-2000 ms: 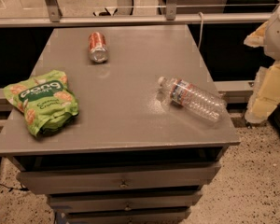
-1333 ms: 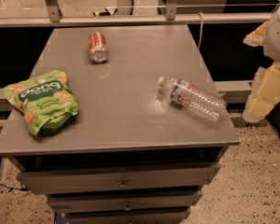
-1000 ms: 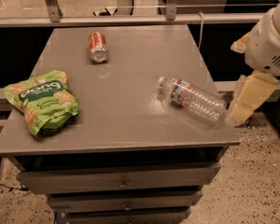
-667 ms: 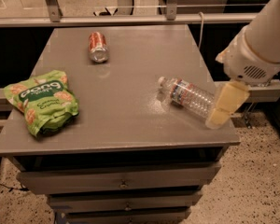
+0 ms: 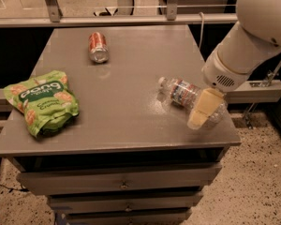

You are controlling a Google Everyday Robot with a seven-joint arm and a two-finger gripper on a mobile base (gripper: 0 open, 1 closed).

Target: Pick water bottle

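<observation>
The water bottle [image 5: 181, 92] is clear ribbed plastic with a white cap and a red, white and blue label. It lies on its side at the right of the grey table [image 5: 131, 107], cap pointing left and away from me. My gripper [image 5: 199, 114], cream-coloured on a large white arm, hangs over the bottle's bottom end near the table's front right corner and hides the bottle's middle. I cannot tell whether it touches the bottle.
A red-orange soda can [image 5: 98, 46] lies at the back of the table. A green snack bag [image 5: 42, 100] lies at the front left. A metal rail [image 5: 131, 18] runs behind the table, and drawers [image 5: 122, 182] sit below its front edge.
My arm has swung in from the right edge of the view, leftward and down, until the gripper is over the bottle's bottom end. The bottle, can and bag have not moved.
</observation>
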